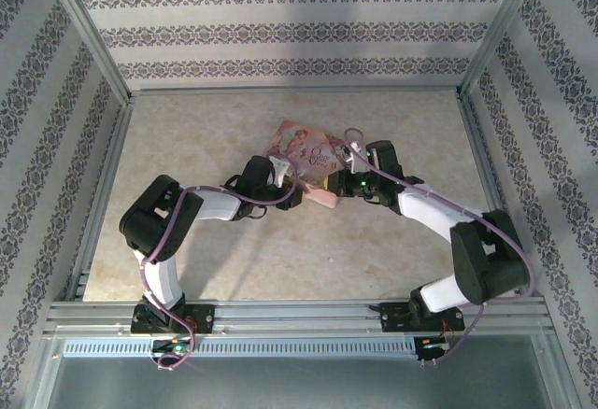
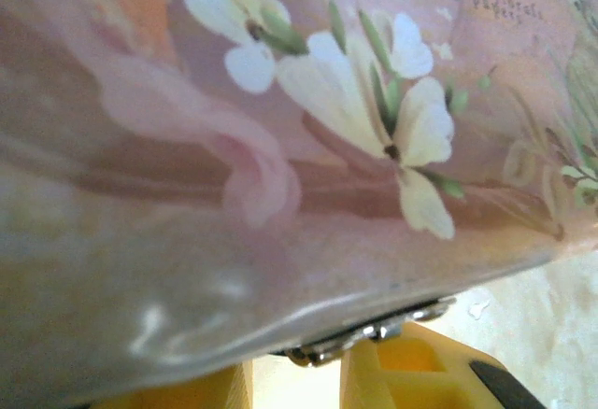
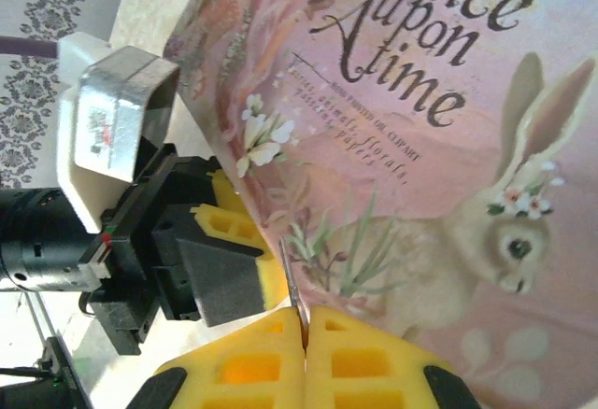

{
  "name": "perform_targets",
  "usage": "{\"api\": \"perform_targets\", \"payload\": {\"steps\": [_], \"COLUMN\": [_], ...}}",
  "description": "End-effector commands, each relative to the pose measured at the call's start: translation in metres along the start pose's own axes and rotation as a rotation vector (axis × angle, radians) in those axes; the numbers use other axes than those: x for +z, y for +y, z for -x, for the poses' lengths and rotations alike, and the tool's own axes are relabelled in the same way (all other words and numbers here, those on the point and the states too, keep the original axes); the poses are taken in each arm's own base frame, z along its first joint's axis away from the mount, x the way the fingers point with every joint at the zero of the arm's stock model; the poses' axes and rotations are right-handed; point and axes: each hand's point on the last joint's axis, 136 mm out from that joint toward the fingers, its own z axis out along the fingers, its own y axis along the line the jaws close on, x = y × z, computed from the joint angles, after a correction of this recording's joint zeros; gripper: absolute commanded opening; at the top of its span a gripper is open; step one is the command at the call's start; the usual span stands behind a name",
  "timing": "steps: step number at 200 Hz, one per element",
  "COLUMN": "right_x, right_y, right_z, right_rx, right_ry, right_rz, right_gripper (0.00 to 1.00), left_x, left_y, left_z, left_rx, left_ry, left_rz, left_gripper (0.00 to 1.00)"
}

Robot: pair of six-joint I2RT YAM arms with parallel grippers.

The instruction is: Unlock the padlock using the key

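Bright, even light; left wrist view blurred.

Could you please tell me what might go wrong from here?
1. The right gripper pinches what looks like the key by a thin sliver; pushing could twist it or slip it out.
2. The left gripper is at the pink box edge, with a silvery piece, perhaps the padlock, just at its fingertips; it may catch the box instead.
3. Both grippers crowd one box edge and could collide.
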Motion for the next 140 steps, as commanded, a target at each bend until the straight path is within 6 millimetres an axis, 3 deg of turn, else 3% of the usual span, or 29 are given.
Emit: {"api": "perform_targets", "payload": {"steps": [1, 60, 130, 140], "right_x": [-0.014, -0.026, -0.018, -0.015], "right_y": [0.000, 0.001, 0.000, -0.008], "right_z": [-0.009, -0.060, -0.079, -0.090], "right_rx": [-0.075, -0.285, -0.489, -0.506], "right_ry": [-0.029, -0.062, -0.146, -0.133], "right_rz": [-0.026, -0.100, -0.184, -0.206], "right_gripper": [0.00, 0.00, 0.00, 0.00], "left_x": [-0.014, -0.027, -0.029, -0.028], "left_y": [-0.032, -0.063, -0.082, -0.083], "left_z": [0.027, 0.017, 0.020, 0.020], "left_rx": [-0.007, -0.109, -0.229, -0.239], "left_ry": [-0.080, 0.007, 0.052, 0.058], "left_rz": [-0.069, -0.116, -0.167, -0.169], "left_gripper": [0.24, 0.24, 0.24, 0.24]}}
